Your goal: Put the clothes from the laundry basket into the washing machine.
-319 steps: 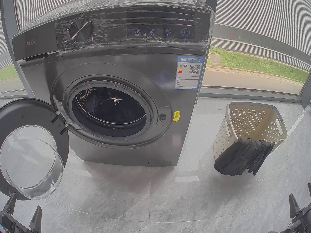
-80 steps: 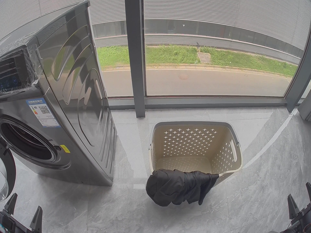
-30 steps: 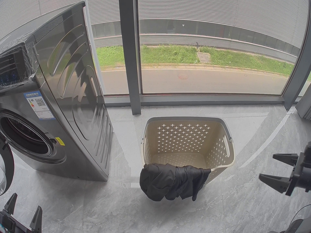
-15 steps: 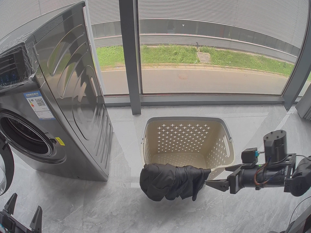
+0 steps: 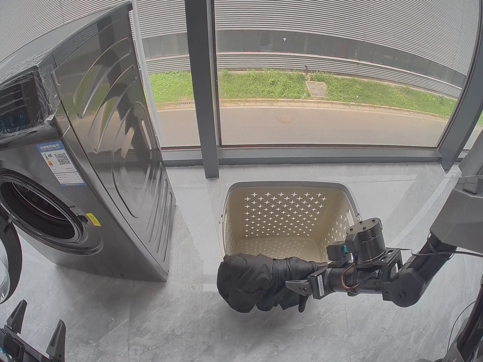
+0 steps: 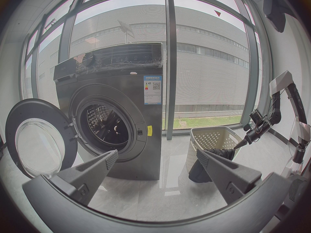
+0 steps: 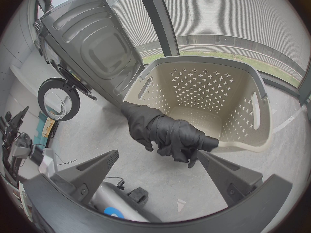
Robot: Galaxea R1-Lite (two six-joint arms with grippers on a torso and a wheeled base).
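Note:
A black garment (image 5: 256, 282) hangs over the near rim of the beige laundry basket (image 5: 289, 184), which stands on the floor to the right of the washing machine (image 5: 100, 126). My right gripper (image 5: 302, 277) is open at the garment's right end. In the right wrist view the garment (image 7: 165, 135) lies just ahead of the open gripper (image 7: 157, 152), at the basket's (image 7: 207, 59) near rim. My left gripper (image 5: 40, 313) stands open and low at the near left, holding nothing. The machine's door (image 6: 39, 136) is swung open, showing the drum (image 6: 107, 125).
A window wall with a dark pillar (image 5: 201, 76) runs behind the basket and the machine. The basket's inside looks bare apart from the draped garment. Open grey tile floor (image 5: 151, 323) lies in front of both.
The head view turned from the machine to the basket. In the last second my right arm swung in from the right, bringing its open gripper to the garment. The left gripper moved across at the same height.

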